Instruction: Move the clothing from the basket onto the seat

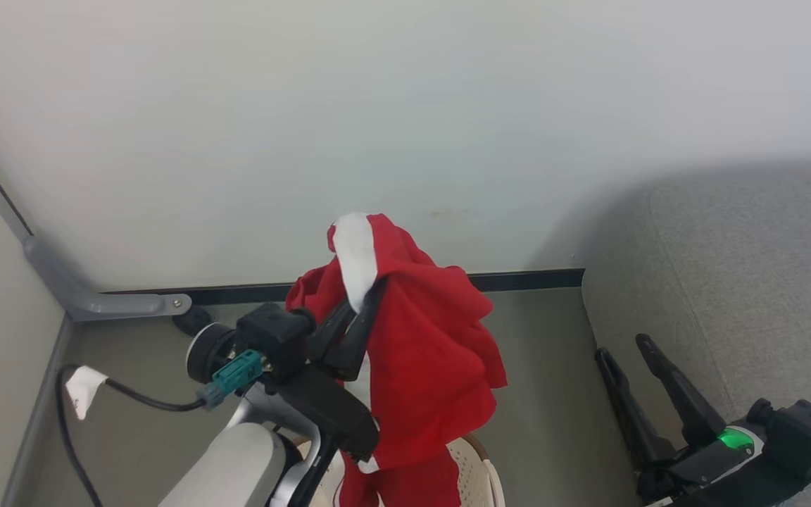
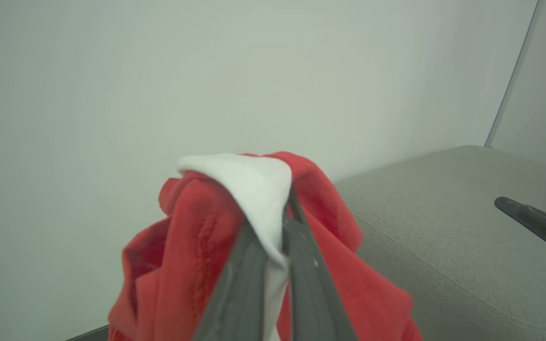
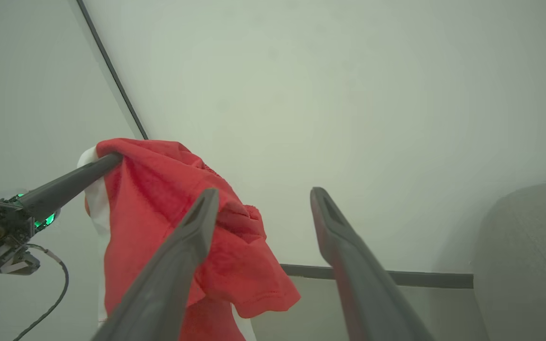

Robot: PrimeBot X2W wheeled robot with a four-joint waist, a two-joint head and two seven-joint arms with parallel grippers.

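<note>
The left fingers [image 1: 356, 334] are clamping the red garment [image 1: 426, 345] at frame centre, above the basket [image 1: 479, 465] at the bottom edge. I think its hanging tail may be snagging the rim. The right fingers [image 1: 673, 387] are standing apart, lower right, near the seat [image 1: 750, 282].

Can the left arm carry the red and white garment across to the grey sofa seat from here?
Probably yes: the left gripper holds the red and white garment lifted, with only floor between it and the grey fabric sofa seat. The open right gripper beside the seat might crowd it.
</note>
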